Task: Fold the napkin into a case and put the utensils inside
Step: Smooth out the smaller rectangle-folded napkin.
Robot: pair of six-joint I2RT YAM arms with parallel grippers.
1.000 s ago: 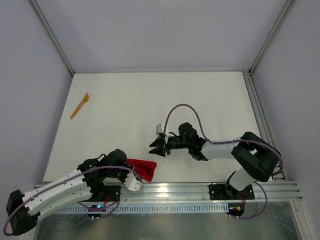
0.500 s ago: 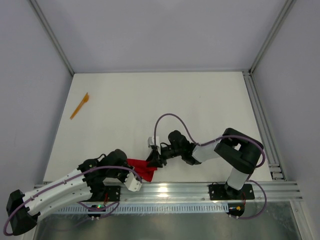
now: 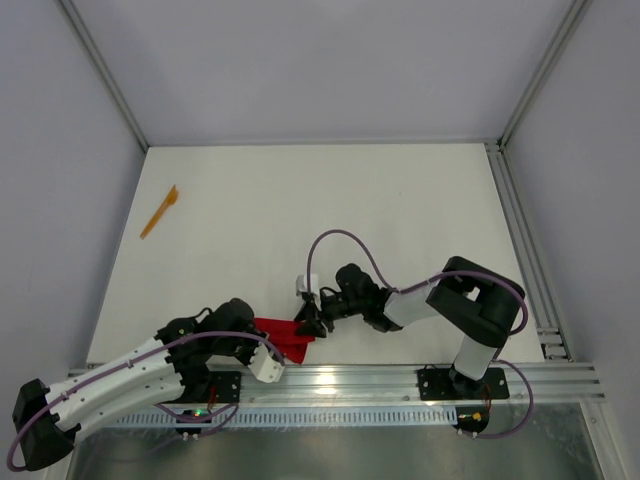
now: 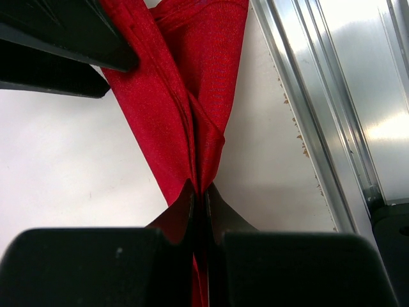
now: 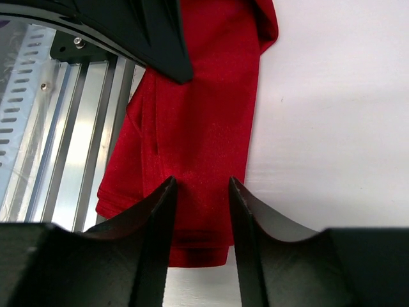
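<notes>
Napkin (image 3: 287,337) is bunched up at the near edge of the table (image 3: 350,200), a bit left of center, right by the metal rail (image 3: 400,376). It's not a case at this point, just a crumpled red strip with a few folds.

Left gripper (image 3: 280,352) is clamped down tight on it. In the left wrist view the fingers (image 4: 182,208) are squeezed together with a gathered ridge of the cloth (image 4: 204,64) pinched between them. From there the cloth fans out toward the right gripper (image 4: 64,38), and the rail (image 4: 319,96) runs along the right side.

Right gripper (image 3: 307,325) is low over the napkin's right end, coming in from the right. From its own camera the gripper (image 5: 199,192) has its jaws partway apart, fairly narrow, one finger (image 5: 160,211) on each side of a flat bit of cloth (image 5: 204,96). Nothing is pinched there, and I can't tell if the tips are actually pressing on the fabric. The left gripper (image 5: 128,32) shows as a dark shape at the top of that view, with the rail (image 5: 64,128) on the left.

One orange utensil (image 3: 160,211) is lying way off at the far left of the table, well apart from the napkin and both grippers.
</notes>
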